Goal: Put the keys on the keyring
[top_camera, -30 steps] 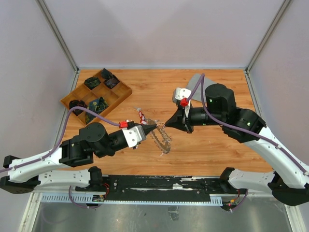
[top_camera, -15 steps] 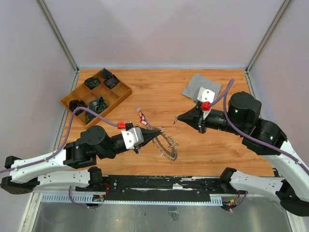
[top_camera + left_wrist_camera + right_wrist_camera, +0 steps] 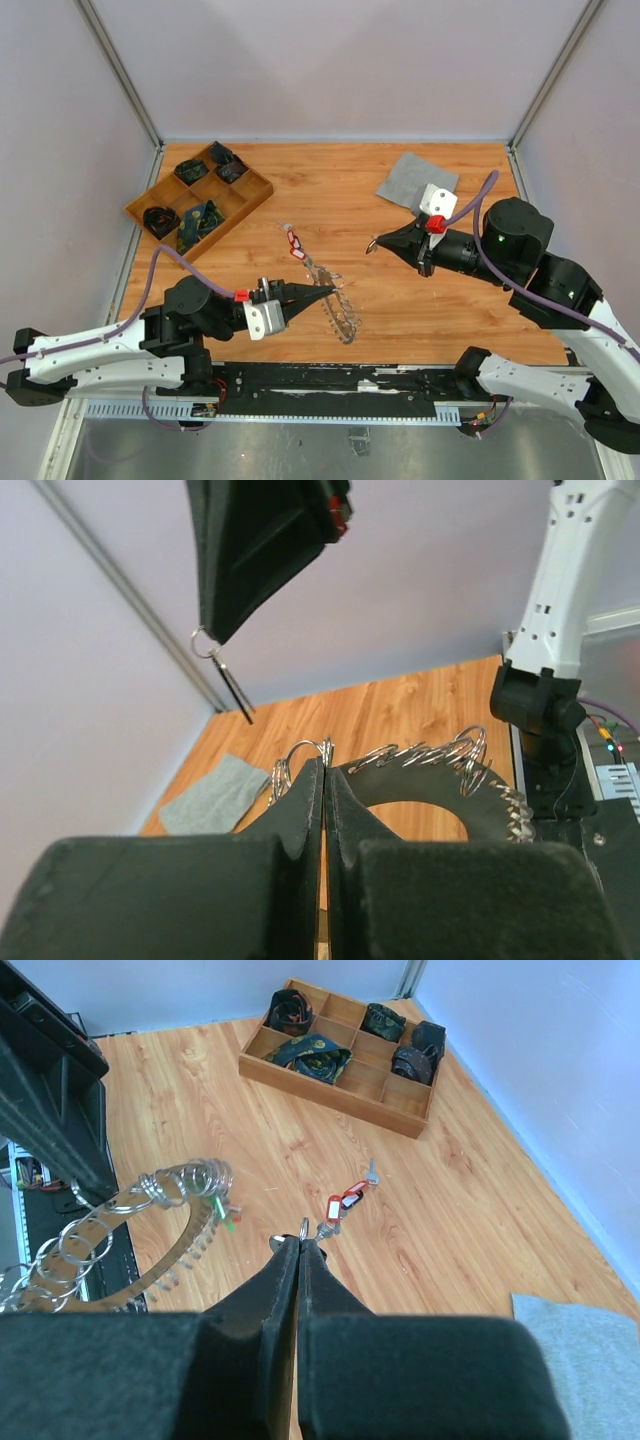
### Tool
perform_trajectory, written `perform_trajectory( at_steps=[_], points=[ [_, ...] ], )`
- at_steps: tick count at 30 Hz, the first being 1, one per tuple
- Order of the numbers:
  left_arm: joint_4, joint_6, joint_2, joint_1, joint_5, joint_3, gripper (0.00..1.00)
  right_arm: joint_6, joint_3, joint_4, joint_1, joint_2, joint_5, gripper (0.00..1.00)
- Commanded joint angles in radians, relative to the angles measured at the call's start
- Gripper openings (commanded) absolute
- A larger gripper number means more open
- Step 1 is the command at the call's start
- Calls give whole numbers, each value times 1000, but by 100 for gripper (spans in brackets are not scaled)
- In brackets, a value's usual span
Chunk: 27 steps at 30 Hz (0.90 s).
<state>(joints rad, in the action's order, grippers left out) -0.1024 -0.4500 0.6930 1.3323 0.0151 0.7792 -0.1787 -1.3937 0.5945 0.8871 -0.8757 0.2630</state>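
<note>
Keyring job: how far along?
Done: a green tag sits at the keyring rim, possibly one key already on; cannot confirm. In hand: left gripper shut on the keyring; right gripper shut on a small key, apart from the ring. Left: thread that key, then the tagged keys lying on the table.

Wooden divided tray [image 3: 250, 202] sits far-left on the worktop [image 3: 330, 185], set at an angle to its edges. Several compartments hold dark objects [image 3: 192, 171], some showing green; I can't make out what they are. Grey cloth square [image 3: 412, 180] lies flat at far right, well apart from the tray. Pale lilac walls [image 3: 330, 70] on three sides.
</note>
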Motion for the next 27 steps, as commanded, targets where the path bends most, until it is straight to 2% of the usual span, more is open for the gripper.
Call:
perform_trajectory(
  at_steps=[1,7,19,27],
  points=[
    [-239,-125,-61,8,140,-74,0,-29,34,-57,-2,32,49,1],
    [-291,-213,-94,8,245,-130,1,-40,64,-77,-2,50,95,1],
    [-391,-347,-155,7,361,-234,0,-61,68,-59,-2,29,214,1],
    [-363,-383,-170,8,462,-253,1,-65,72,-46,-2,23,246,1]
  ],
)
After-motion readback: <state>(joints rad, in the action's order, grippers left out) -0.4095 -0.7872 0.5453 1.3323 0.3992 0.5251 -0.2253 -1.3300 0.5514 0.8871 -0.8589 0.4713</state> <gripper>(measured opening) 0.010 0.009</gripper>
